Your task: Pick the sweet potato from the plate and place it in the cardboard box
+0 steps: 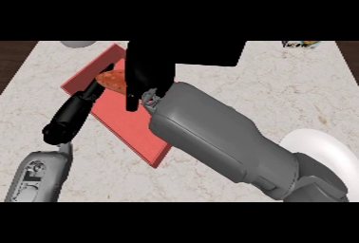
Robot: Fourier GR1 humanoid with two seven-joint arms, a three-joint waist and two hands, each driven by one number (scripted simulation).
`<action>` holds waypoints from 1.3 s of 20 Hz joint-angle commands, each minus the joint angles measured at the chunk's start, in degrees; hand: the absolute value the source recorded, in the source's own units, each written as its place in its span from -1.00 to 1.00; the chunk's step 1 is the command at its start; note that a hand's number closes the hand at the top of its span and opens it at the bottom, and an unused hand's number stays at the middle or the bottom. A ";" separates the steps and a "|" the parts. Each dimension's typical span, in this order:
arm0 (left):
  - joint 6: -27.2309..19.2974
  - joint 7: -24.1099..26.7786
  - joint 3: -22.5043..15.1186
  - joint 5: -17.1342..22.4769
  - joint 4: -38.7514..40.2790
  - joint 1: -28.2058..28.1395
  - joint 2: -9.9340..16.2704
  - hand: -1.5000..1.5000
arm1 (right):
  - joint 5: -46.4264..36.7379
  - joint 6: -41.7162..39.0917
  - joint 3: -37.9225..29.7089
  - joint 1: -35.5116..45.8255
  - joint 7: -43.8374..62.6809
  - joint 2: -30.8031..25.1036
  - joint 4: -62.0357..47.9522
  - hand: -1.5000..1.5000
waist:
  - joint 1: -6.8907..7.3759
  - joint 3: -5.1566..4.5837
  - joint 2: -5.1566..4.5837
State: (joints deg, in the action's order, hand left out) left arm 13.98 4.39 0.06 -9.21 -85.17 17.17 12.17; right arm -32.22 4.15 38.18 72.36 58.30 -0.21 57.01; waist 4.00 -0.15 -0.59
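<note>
The orange sweet potato (111, 79) shows over the far left part of the shallow red box (136, 130), mostly hidden by my right hand (148, 61). That hand reaches across from the lower right, and its black fingers curl down round the sweet potato. The white plate (321, 151) lies at the lower right, partly behind my right forearm, with nothing showing on it. My left hand (69, 117) comes up from the lower left with straight fingers, resting at the box's left edge.
A white rounded object (78, 43) sits at the counter's far edge, left of the box. A small coloured item (301, 44) lies at the far right. Dark wood borders the marble counter on both sides.
</note>
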 commanded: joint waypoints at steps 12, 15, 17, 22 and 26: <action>-0.25 -2.86 1.31 -0.04 -2.88 -0.65 0.39 0.00 | 16.57 -10.39 -1.97 -0.70 -18.14 0.21 -10.89 -1.00 | -2.22 0.13 0.24; 1.20 0.01 2.04 0.73 -0.95 -2.64 1.34 0.00 | 15.38 0.59 -3.77 -3.18 -22.89 0.21 -7.02 -1.00 | -2.37 0.15 0.24; 0.77 -0.92 0.81 0.75 -3.27 -3.53 0.00 0.00 | 16.29 9.05 -8.87 -4.13 -27.07 0.21 -4.23 -1.00 | -2.21 0.31 0.38; 0.87 1.34 1.94 1.09 -2.06 -4.13 0.62 0.00 | 25.95 24.36 -21.02 -9.00 -31.20 0.21 1.58 -1.00 | -2.12 0.31 -0.04; -0.77 -1.62 0.54 -1.08 -3.82 -3.62 -0.18 0.00 | 31.17 28.20 -24.31 -12.38 -34.92 0.21 1.55 -1.00 | -2.54 0.22 0.29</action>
State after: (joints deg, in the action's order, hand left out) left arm 14.39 3.92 1.51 -8.89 -87.77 13.96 12.68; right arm -5.82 27.00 18.28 62.93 26.95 -0.01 57.68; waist 1.59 0.12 -0.39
